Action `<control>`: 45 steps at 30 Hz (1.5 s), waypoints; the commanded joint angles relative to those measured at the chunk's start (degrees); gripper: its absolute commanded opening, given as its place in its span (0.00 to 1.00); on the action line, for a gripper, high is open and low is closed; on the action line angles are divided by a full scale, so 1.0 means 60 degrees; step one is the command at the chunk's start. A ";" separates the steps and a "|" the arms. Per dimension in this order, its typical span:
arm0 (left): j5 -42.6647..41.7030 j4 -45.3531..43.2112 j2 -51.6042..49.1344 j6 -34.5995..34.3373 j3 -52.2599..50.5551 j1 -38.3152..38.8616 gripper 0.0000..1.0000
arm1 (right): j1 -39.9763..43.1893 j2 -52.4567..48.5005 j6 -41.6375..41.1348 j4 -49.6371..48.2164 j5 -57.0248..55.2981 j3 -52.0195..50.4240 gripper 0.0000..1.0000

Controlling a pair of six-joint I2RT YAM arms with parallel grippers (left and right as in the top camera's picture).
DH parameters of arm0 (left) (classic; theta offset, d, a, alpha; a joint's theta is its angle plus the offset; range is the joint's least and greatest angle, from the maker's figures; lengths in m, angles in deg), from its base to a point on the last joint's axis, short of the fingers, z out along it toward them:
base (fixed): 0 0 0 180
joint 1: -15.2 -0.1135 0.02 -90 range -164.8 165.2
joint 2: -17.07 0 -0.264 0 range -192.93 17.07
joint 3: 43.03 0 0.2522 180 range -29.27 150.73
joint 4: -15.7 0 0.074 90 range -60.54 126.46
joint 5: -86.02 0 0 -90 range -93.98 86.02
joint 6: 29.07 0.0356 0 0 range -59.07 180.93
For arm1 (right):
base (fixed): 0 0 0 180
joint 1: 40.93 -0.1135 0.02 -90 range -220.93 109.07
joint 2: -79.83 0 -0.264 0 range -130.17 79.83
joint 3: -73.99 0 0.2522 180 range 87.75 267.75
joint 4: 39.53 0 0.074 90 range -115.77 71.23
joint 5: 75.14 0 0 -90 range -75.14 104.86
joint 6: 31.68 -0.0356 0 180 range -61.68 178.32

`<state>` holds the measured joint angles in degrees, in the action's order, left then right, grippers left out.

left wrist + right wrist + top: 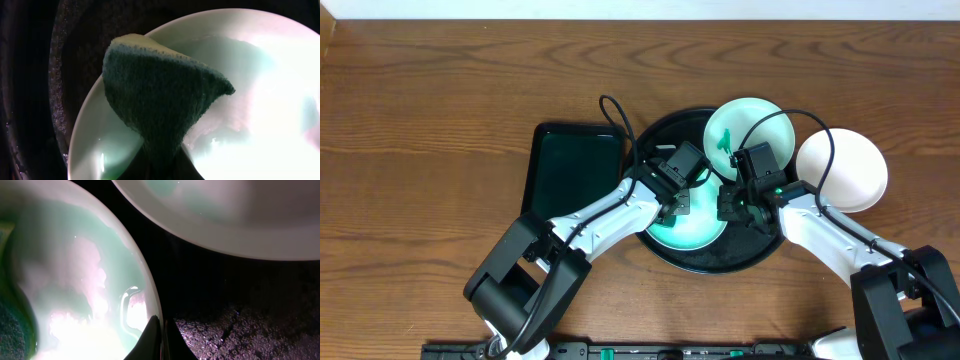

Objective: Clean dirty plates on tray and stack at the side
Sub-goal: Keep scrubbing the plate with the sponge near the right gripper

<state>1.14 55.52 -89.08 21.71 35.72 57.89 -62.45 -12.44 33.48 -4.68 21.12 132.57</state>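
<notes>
A pale mint plate [692,230] lies in the round black tray [720,262]. My left gripper [682,197] is shut on a dark green sponge [160,95], and the sponge hangs over that plate [260,75]. My right gripper [161,335] is shut on the same plate's right rim [75,280], one finger inside and one outside. A second plate [750,132] with a green smear sits at the tray's upper right, its rim showing in the right wrist view [225,215]. A third white plate [842,170] rests on the table to the right of the tray.
A dark green rectangular tray [572,170] lies just left of the black tray. Both arms reach in over the black tray's middle. Wooden table [420,120] surrounds everything.
</notes>
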 commanded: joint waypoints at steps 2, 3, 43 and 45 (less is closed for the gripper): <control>0.0222 0.0062 -0.0266 -0.0091 -0.0117 0.0025 0.08 | -0.0058 -0.0062 0.0007 -0.0055 0.0295 -0.0062 0.01; 0.0222 0.0062 -0.0266 -0.0091 -0.0117 0.0040 0.07 | -0.0058 -0.0062 0.0007 -0.0055 0.0295 -0.0062 0.01; -0.2495 -0.0007 0.0346 -0.0047 -0.0058 0.0080 0.07 | -0.0058 -0.0062 0.0007 -0.0091 0.0295 -0.0062 0.01; -0.2459 -0.0022 0.0874 -0.0011 -0.0058 0.0062 0.07 | -0.0058 -0.0062 0.0007 -0.0091 0.0295 -0.0062 0.01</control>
<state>-8.04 55.02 -89.05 21.75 35.72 57.33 -62.45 -12.44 33.48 -4.86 20.82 132.57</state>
